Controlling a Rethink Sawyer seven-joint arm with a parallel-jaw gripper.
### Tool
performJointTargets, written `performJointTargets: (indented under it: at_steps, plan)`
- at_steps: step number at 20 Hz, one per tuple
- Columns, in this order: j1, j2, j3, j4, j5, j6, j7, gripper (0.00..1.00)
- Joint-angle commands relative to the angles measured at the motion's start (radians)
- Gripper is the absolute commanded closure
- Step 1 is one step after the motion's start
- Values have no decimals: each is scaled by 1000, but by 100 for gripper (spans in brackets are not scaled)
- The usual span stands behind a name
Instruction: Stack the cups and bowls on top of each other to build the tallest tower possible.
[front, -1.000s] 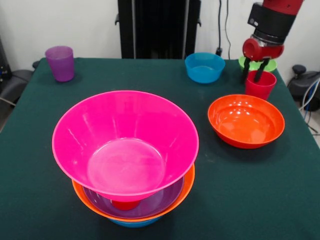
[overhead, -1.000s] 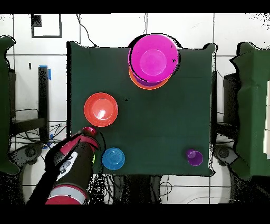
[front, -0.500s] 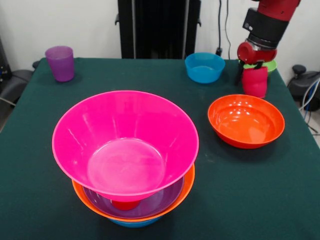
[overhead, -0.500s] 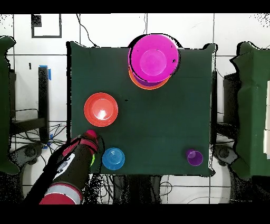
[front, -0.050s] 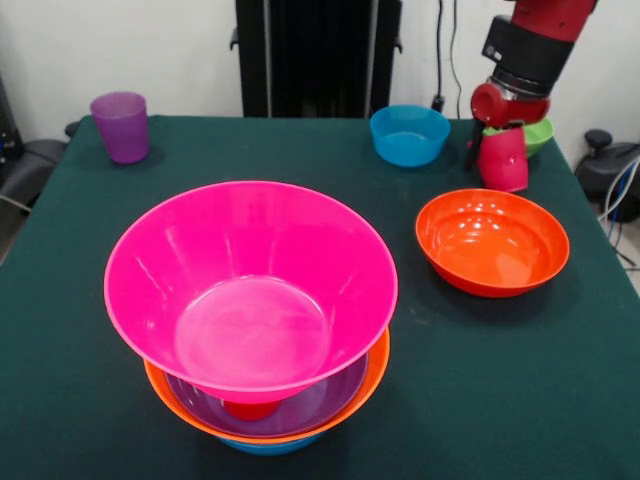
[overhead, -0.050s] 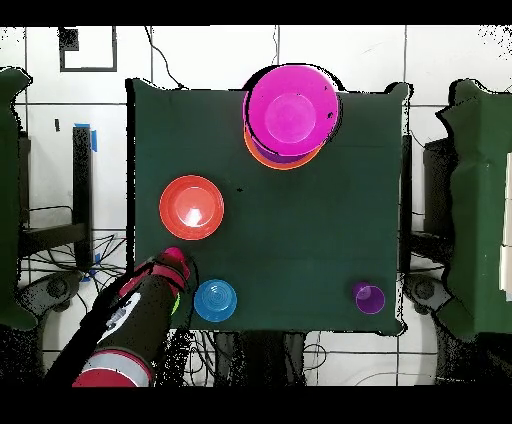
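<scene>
While the tower (front, -0.050s: 255, 330) sits at the six o'clock edge of the green table (front, -0.050s: 90, 400) in the front view, the gripper (front, -0.050s: 500, 150) hangs at about two o'clock, open at a red cup (front, -0.050s: 503, 160) that is tilted. The cup covers most of the fingers, so only the gripper's upper part is plain. Just behind the cup lies the small green bowl (front, -0.050s: 537, 131), partly hidden by the arm (front, -0.050s: 530, 50). The red-orange bowl (front, -0.050s: 492, 240) rests at three o'clock, near the tilted cup but apart from it. A small blue bowl (front, -0.050s: 409, 134) stands at one o'clock, and the translucent purple cup (front, -0.050s: 121, 126) stands upright at eleven o'clock, well apart from everything else.

The tower is a blue bowl (front, -0.050s: 268, 446) at the bottom, then an orange bowl (front, -0.050s: 370, 375), a purple bowl (front, -0.050s: 320, 400), a second red cup (front, -0.050s: 250, 408) standing in it, and the large pink bowl (front, -0.050s: 250, 285) resting on top.

Overhead, the pink bowl (overhead, -0.050s: 290, 112) lies at twelve o'clock, the red-orange bowl (overhead, -0.050s: 191, 207) at nine, the gripper (overhead, -0.050s: 173, 257) at eight.
</scene>
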Motion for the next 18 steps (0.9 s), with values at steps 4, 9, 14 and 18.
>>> performJointTargets:
  at_steps: [4, 9, 14, 18]
  plan:
    - [14, 26, 31, -46, 67, -35, 178, 100]
    - [13, 14, 41, -37, 74, -31, 164, 100]
    - [13, -3, 32, -30, 70, -29, 159, 100]
    - [13, -15, 34, -23, 68, -24, 156, 100]
